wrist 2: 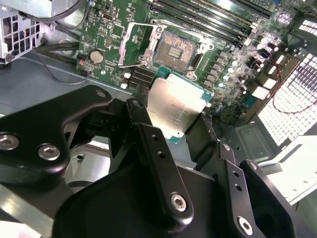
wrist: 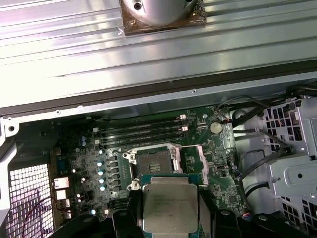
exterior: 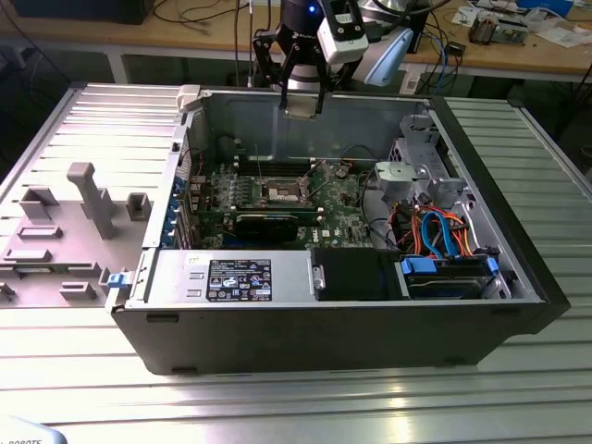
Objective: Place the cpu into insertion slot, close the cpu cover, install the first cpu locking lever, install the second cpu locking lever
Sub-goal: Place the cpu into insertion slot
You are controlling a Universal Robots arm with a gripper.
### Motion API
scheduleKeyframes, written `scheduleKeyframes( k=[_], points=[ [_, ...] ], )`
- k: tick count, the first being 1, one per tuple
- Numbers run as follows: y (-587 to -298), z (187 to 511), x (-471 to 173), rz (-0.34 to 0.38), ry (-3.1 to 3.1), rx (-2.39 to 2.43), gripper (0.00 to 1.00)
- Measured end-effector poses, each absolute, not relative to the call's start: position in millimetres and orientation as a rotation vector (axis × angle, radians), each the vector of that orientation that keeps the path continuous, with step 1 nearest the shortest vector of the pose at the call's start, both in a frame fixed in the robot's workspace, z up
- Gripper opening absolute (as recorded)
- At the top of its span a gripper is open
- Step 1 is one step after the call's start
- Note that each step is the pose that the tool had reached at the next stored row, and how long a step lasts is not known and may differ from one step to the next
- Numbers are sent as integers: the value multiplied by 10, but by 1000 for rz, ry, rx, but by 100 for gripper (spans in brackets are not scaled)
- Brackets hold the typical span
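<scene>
The hand [wrist 2: 176, 119] is clamping the cpu [wrist 2: 179, 104] by two opposite edges between its black fingers [wrist 2: 143, 124], with the plain silver-grey top showing in both wrist views [wrist: 170, 206]. In the exterior view the hand [exterior: 303, 97] is hanging above the far wall of the open computer case [exterior: 333, 324], holding the cpu [exterior: 303, 108] in the air, well apart from the board below.

The insertion slot [wrist 2: 176, 49] is lying bare on the green circuit board [wrist 2: 106, 29], its dull contact field uncovered and nothing sitting in it. The cpu cover [wrist 2: 128, 45] is standing swung open just beside the slot, hinged along one edge. Long memory slots [wrist: 141, 130] are running along the board near the slot [wrist: 154, 162], on the side towards the case's wall. The case is resting on a ribbed metal tabletop [exterior: 277, 398], near its middle.
</scene>
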State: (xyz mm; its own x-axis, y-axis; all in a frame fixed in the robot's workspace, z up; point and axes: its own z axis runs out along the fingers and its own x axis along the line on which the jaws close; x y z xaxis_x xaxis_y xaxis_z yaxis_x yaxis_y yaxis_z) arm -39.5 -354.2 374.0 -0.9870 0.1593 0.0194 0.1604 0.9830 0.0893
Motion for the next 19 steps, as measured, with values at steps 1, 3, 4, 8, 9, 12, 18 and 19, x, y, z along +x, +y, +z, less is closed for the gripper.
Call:
scheduleKeyframes(
  k=[1, 3, 4, 8, 9, 12, 18, 19],
  points=[
    [-3542, 3740, -395, -142, -3116, -257, 54],
    [-3542, 3740, -395, -142, -3116, -259, 54],
    [-3542, 3740, -395, -142, -3116, -259, 54],
    [-3542, 3740, -395, -142, -3115, -265, 54],
    [-3542, 3739, -395, -142, -3115, -273, 54],
    [-3542, 3740, -395, -142, -3113, -305, 54],
    [-3542, 3740, -395, -143, -3106, -393, 54],
    [-3542, 3739, -395, -143, -3104, -406, 54]
  ],
)
